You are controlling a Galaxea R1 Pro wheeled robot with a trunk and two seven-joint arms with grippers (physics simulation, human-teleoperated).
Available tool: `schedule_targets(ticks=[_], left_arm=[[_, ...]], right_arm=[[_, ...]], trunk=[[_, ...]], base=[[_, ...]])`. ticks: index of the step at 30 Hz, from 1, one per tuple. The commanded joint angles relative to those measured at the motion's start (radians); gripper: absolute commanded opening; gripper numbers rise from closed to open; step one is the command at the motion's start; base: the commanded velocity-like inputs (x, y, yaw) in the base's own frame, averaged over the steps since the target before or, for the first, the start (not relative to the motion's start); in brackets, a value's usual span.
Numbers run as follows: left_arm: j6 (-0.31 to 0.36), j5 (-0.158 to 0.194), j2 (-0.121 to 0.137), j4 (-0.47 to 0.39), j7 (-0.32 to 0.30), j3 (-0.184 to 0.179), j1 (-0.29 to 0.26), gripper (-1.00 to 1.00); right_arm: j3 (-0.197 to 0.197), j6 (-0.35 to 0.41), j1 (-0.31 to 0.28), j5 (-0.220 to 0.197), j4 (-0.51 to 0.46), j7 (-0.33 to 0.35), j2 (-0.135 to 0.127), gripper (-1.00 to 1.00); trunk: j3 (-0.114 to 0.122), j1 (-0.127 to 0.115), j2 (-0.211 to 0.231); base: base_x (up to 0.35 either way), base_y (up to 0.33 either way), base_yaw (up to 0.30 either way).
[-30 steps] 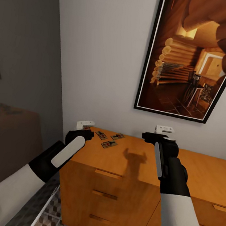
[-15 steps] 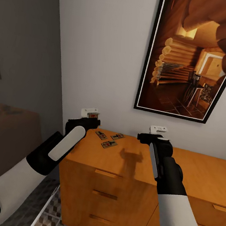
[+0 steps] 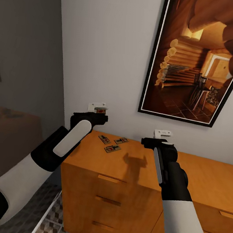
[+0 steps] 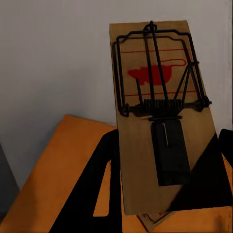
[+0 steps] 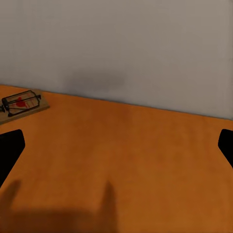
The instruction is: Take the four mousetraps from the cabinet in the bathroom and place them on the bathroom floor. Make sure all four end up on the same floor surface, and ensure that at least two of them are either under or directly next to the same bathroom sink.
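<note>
My left gripper (image 3: 99, 110) pinched on one mousetrap (image 4: 162, 116), held above cabinet (image 3: 130, 168) left corner, near wall. Three mousetraps (image 3: 112, 144) on cabinet top, at 5 o'clock from held one. My right gripper (image 3: 162, 134) spread wide, empty, hovering over cabinet top, at 3 o'clock from those three. None on bathroom floor (image 3: 53, 219) yet. Judgement: task early; first trap lifted, all four placements left.

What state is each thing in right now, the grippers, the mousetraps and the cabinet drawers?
Left gripper: shut on a mousetrap, held up above the cabinet top.
Right gripper: open, holding nothing, above the cabinet top.
Three mousetraps: lying flat on the cabinet top near its back left corner.
Cabinet: the drawers in view are closed.
Framed picture: hanging on the wall above the cabinet.
</note>
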Motion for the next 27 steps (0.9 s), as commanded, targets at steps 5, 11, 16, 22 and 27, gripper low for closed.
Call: schedule_targets(ticks=[5,11,16,22,27], left_arm=[[0.007,0.007,-0.026,-0.002,0.012,-0.001,-0.033,-1.00],[0.009,0.010,-0.034,-0.005,0.011,0.000,-0.038,-1.00],[0.009,0.011,-0.044,-0.006,0.011,0.000,-0.038,-1.00],[0.009,0.014,-0.045,-0.005,0.011,-0.001,-0.035,-1.00],[0.009,0.013,-0.036,-0.004,0.017,-0.001,-0.033,-1.00]], right_arm=[[0.001,0.005,-0.001,0.010,-0.001,0.002,0.001,1.00],[0.002,0.003,-0.001,0.011,0.000,0.002,0.002,1.00],[0.008,0.002,-0.001,0.009,0.001,0.002,0.002,1.00],[0.010,0.002,-0.001,0.010,0.001,0.002,0.002,1.00],[0.014,0.009,-0.001,0.018,-0.009,-0.007,0.002,1.00]], trunk=[[-0.001,0.000,-0.001],[-0.001,0.000,-0.001],[-0.001,0.000,-0.001],[-0.001,0.000,-0.001],[-0.001,0.000,-0.001]], base=[[0.000,0.000,0.000],[0.000,0.000,0.000],[0.000,0.000,0.000],[0.000,0.000,0.000],[0.000,0.000,0.000]])
